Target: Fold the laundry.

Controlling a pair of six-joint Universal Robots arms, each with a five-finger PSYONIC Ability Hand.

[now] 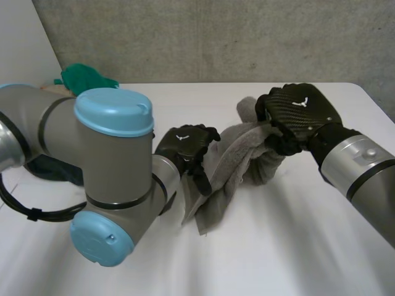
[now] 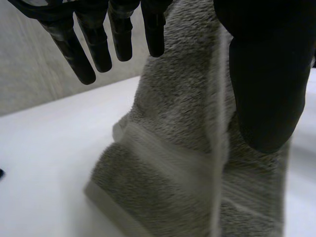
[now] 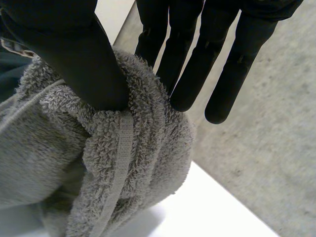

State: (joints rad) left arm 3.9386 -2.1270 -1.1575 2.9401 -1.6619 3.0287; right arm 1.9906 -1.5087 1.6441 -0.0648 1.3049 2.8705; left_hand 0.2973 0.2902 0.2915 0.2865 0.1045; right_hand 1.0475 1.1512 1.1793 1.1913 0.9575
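Far left, a green cloth (image 1: 86, 77) waits at the table's (image 1: 278, 246) back edge, unfolded, so plenty is left. The left hand (image 1: 185, 143) is at the grey towel's (image 1: 237, 154) lower hanging end, fingers (image 2: 96, 44) straight and spread, thumb laid on the hem with no clear pinch. The towel is mid-table, bunched and crumpled, with no flat fold yet. It's thick terry with a woven band, drooping to the table. The right hand (image 1: 302, 111) lifts its upper end, thumb pinching the wad against straight fingers (image 3: 190, 74).
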